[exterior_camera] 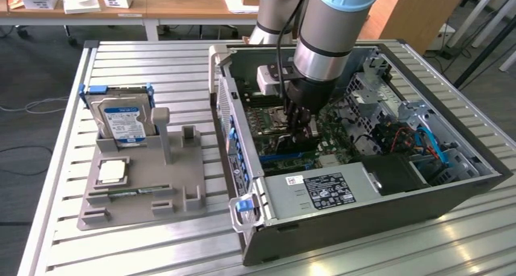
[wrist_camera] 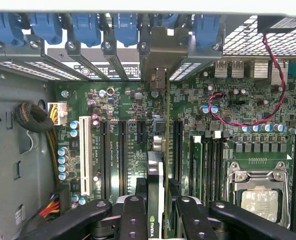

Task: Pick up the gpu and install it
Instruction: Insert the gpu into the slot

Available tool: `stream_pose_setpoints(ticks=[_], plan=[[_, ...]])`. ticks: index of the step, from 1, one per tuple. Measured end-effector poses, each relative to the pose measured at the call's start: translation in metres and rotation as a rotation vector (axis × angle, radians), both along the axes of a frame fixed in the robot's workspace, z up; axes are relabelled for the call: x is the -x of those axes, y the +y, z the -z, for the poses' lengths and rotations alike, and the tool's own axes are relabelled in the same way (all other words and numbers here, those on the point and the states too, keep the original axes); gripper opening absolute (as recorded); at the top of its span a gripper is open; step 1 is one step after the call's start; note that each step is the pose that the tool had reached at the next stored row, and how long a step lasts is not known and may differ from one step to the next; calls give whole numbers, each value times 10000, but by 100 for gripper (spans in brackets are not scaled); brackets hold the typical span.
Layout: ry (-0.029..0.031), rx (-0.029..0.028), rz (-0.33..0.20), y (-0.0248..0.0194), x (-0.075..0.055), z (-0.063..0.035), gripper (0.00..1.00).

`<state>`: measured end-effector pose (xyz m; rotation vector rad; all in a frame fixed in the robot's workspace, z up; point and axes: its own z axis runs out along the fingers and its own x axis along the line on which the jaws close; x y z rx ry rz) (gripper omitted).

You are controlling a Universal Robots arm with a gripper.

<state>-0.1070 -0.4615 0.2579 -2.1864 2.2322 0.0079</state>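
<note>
Exterior view: the tool (exterior_camera: 303, 126) reaches down inside the open computer case (exterior_camera: 322, 194) standing on the table (exterior_camera: 129, 246), its tip close to the motherboard (exterior_camera: 270, 122). Wrist view: the tool (wrist_camera: 160, 212) is partly closed, clamping the gpu (wrist_camera: 155, 175) edge-on between its fingers (wrist_camera: 133, 215). The card runs straight ahead of the tool, among the dark slots (wrist_camera: 122, 155).

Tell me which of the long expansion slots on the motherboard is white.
The slot beside the row of blue-topped capacitors, farthest from the gpu. The other long slots are black.
</note>
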Motion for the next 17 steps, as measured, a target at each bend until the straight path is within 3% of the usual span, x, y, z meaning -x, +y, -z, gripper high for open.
stream_pose_setpoints(ticks=[17], plan=[[0, 0, 0, 0, 0, 9, 27]])
